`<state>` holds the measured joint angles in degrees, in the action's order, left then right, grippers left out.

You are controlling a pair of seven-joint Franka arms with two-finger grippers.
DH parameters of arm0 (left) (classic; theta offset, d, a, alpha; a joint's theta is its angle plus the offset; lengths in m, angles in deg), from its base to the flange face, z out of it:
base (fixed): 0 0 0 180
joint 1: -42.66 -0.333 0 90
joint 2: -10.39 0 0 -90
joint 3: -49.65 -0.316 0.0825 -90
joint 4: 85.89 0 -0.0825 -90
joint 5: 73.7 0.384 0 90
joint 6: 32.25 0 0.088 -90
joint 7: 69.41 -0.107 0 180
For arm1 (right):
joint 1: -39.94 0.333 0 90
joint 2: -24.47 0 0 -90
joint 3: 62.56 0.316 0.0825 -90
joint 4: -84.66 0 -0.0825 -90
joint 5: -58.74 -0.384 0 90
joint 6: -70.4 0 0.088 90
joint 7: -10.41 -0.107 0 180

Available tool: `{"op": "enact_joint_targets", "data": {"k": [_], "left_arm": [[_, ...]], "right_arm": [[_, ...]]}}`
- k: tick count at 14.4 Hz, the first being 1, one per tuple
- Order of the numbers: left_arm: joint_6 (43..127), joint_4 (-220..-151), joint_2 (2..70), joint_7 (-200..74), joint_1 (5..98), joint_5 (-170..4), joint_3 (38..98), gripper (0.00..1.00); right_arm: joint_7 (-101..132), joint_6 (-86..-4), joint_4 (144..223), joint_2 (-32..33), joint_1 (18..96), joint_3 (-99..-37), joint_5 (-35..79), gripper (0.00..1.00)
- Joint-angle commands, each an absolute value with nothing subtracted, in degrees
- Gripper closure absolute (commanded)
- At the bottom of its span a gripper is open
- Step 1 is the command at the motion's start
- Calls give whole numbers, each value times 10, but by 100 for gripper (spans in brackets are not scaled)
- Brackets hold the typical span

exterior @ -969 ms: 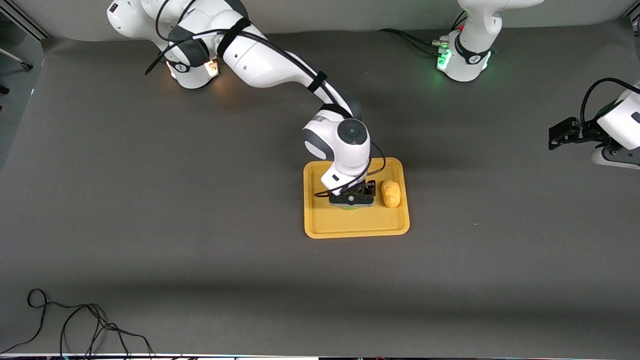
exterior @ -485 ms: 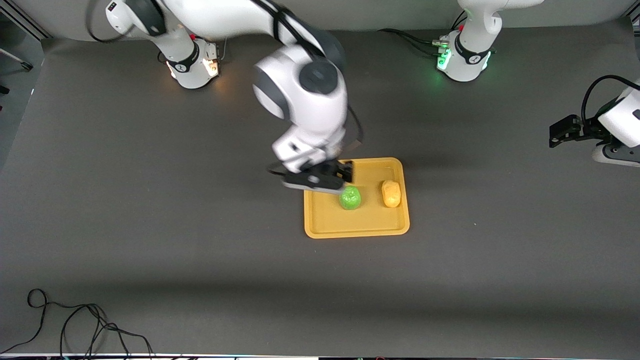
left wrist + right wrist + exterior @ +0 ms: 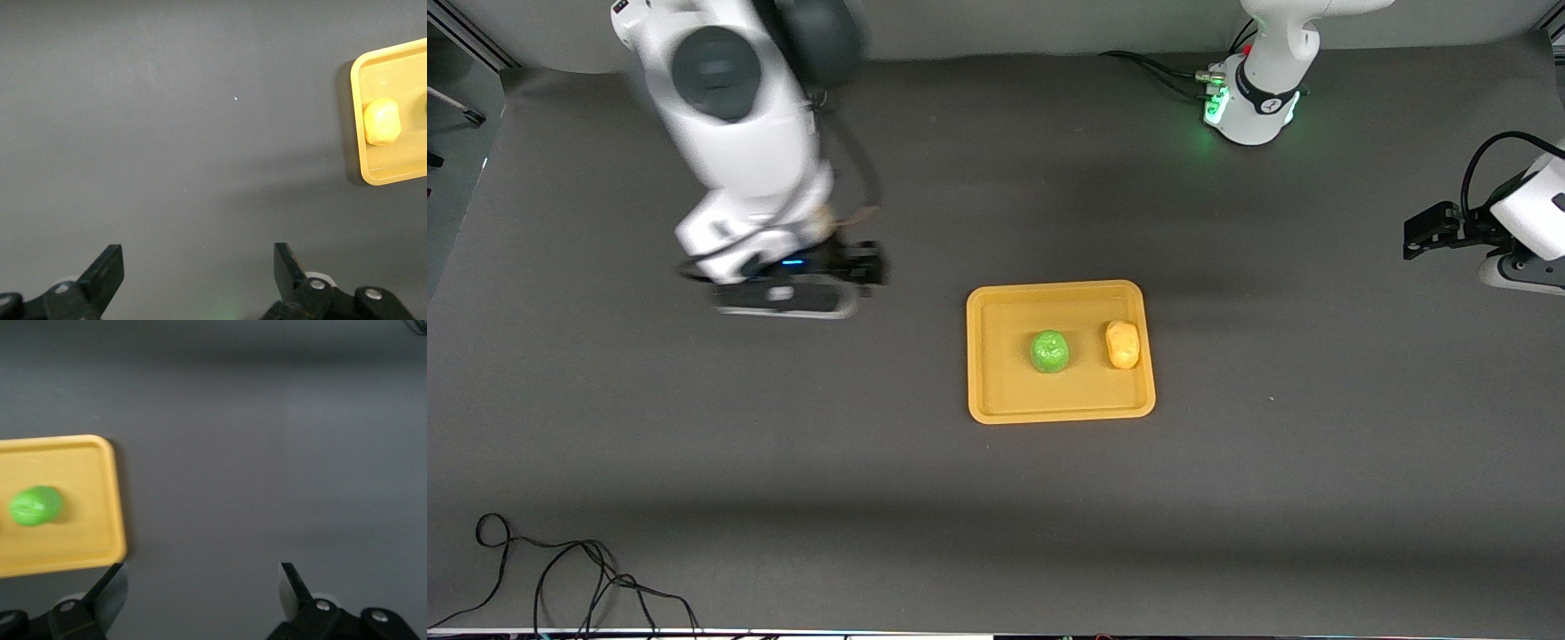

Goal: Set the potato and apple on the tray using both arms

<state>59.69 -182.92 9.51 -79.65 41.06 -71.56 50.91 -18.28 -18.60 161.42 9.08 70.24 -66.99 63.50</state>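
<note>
The orange-yellow tray [image 3: 996,391] lies mid-table. The green apple [image 3: 1049,351] and the yellow-orange potato [image 3: 1122,344] rest on it side by side, the potato toward the left arm's end. My right gripper [image 3: 787,302] is open and empty over bare mat, off the tray toward the right arm's end. Its wrist view shows the apple [image 3: 35,505] on the tray [image 3: 100,533] and its gripper [image 3: 200,590]. My left gripper [image 3: 1427,236] waits open over the mat at the left arm's end. Its wrist view [image 3: 197,273] shows the potato [image 3: 381,121] on the tray [image 3: 393,175].
A black cable [image 3: 560,578] lies coiled on the mat near the front camera at the right arm's end. The two arm bases [image 3: 1254,102] stand along the table's back edge. Dark grey mat surrounds the tray.
My right gripper has let go of the apple, risen off the tray and swung away toward the right arm's end. The apple now rests uncovered on the tray. The left arm has not moved.
</note>
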Motion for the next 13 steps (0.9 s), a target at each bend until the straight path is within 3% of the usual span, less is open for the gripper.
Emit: {"op": "enact_joint_targets", "data": {"k": [1, 6, 11, 13], "left_arm": [[585, -1823, 91, -808, 413, -715, 506, 0], [585, -1824, 92, -807, 414, -723, 507, 0], [593, -1824, 92, -807, 413, -726, 507, 0], [597, -1822, 94, -805, 413, -748, 506, 0]], "right_arm": [[-96, -223, 1769, 217, 586, -624, 621, 0], [34, -216, 1787, 243, 451, -622, 618, 0], [89, -214, 1787, 252, 447, -700, 580, 0], [82, -201, 1786, 253, 447, -703, 579, 0]]}}
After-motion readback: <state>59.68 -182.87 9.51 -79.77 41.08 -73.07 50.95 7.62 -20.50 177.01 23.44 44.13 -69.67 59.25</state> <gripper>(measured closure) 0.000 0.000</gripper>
